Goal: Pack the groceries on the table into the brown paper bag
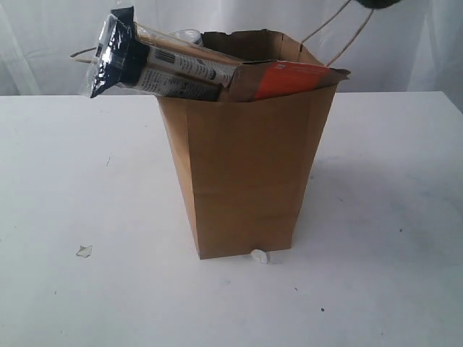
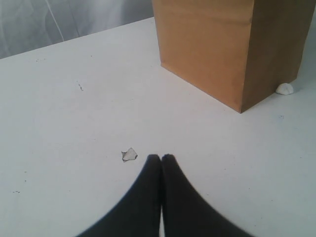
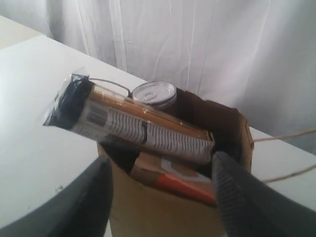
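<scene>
The brown paper bag (image 1: 246, 173) stands upright mid-table (image 1: 65, 173). A long navy-tan packet (image 1: 155, 61) lies across its mouth, its dark end jutting out past the left rim. The brown pouch with orange label (image 1: 289, 78) leans at the right rim. In the right wrist view the silver-lidded can (image 3: 154, 94) stands inside behind the packet (image 3: 133, 123) and pouch (image 3: 182, 180). My right gripper (image 3: 160, 158) hovers open high off the bag's front right, holding nothing. My left gripper (image 2: 161, 158) is shut and empty, low over the table (image 2: 64, 113), beside the bag (image 2: 217, 49).
A tiny clear wrapper scrap (image 1: 84, 251) lies front left of the bag, beyond and below my left fingertips (image 2: 153, 159). A small white lump (image 1: 258, 256) sits at the bag's front base. The twisted string handles (image 1: 340, 32) stick up at the right. White curtains hang behind.
</scene>
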Robot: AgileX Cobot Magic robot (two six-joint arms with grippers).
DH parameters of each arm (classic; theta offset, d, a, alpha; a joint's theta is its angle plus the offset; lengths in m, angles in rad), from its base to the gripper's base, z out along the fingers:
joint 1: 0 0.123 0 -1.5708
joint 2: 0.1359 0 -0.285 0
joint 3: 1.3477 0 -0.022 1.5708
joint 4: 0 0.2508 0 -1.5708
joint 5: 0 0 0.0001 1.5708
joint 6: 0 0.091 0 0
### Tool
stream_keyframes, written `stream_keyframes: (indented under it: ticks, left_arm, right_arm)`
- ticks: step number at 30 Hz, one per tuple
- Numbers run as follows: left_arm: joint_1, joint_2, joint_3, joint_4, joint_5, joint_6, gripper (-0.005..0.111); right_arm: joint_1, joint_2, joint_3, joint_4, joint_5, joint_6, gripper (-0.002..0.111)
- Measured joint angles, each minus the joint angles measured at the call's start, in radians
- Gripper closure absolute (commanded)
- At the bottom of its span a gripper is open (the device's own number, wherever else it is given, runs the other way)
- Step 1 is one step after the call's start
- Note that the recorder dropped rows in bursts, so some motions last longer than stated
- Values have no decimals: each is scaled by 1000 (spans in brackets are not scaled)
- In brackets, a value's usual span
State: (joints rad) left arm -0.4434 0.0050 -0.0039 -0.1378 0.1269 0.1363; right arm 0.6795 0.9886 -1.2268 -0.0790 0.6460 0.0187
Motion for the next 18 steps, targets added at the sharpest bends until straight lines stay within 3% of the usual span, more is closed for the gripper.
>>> stream_keyframes:
  ticks: [12, 18]
  left_arm:
    - [0, 0, 0, 0, 0, 0, 107]
    - [0, 0, 0, 0, 0, 0, 107]
  right_arm:
    - [0, -232, 271, 70, 344, -57, 53]
    - [0, -200, 464, 235, 278, -63, 57]
